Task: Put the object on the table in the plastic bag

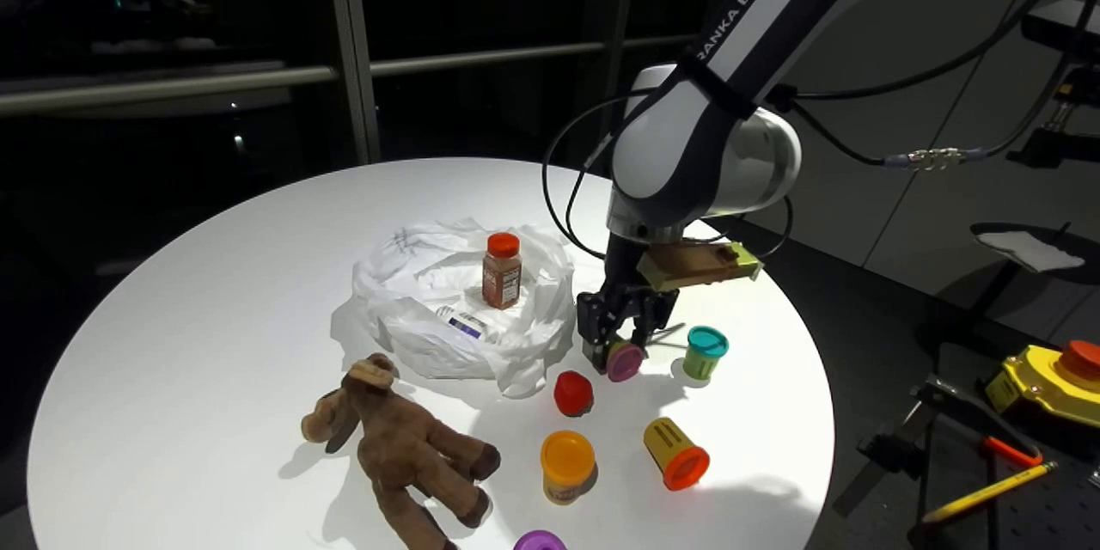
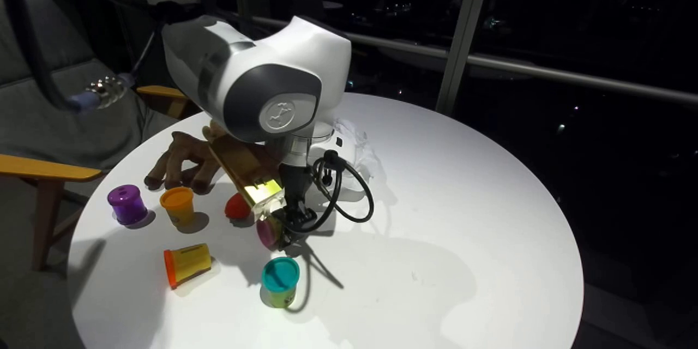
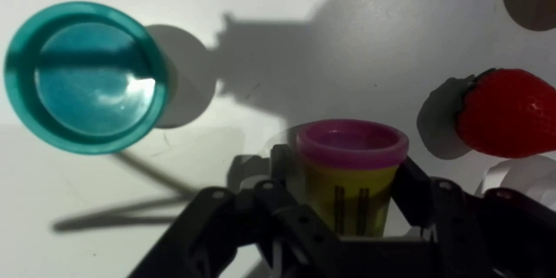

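Though the task leaves its object unnamed, I take it to be the pink-lidded tub (image 3: 351,182), because it lies right between the fingers of the claw (image 3: 343,165), down at the worktop (image 1: 215,301). It looks tipped over rather than upright, lid pointing away from the palm, and its long axis runs crosswise to the way the fingers pinch, so the coming move should need only a squeeze across its narrow width. The fingers stand about as far apart as the tub is wide, one close along each flank; whether they grip it or merely bracket it, I couldn't say from here. The strawberry (image 3: 508,113) sits near, a likely thing to knock, while the teal-lidded tub (image 3: 87,78) stands on the opposite side. Just beside the claw, to the left in an exterior view, the bag (image 1: 438,351) gapes on the worktop, a jar (image 1: 502,275) upright in its hollow. That way, I'd judge, the tub must go: up first, over the bag's crumpled rim, then down beside the jar.
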Robot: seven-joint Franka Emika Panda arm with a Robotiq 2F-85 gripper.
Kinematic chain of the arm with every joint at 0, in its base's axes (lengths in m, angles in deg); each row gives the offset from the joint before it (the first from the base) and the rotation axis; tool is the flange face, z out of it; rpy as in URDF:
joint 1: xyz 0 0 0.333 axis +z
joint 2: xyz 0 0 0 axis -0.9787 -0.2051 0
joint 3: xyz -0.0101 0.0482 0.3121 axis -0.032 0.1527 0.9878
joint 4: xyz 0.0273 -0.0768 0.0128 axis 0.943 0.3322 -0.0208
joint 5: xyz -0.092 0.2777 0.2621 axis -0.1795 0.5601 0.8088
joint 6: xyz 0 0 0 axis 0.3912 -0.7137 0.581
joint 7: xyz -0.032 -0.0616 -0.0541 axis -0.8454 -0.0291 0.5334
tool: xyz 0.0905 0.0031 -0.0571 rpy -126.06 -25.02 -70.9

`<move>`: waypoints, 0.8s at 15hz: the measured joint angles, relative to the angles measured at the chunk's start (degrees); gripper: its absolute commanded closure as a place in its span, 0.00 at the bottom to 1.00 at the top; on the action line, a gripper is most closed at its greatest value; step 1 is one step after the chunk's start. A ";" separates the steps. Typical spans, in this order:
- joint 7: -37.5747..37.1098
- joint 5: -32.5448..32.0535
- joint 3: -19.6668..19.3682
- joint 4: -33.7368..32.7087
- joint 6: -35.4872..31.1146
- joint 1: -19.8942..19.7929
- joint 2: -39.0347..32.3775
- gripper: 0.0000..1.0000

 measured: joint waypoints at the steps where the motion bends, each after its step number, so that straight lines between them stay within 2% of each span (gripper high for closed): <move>1: 0.01 0.01 0.23 0.00 -0.42 -0.09 0.06 0.77; 2: 0.01 0.02 0.42 0.01 -0.79 -0.17 0.11 0.81; 7: -0.07 -0.01 0.62 0.50 -0.85 0.13 2.18 0.81; 12: -2.66 -2.57 0.49 -0.23 1.78 3.96 9.65 0.81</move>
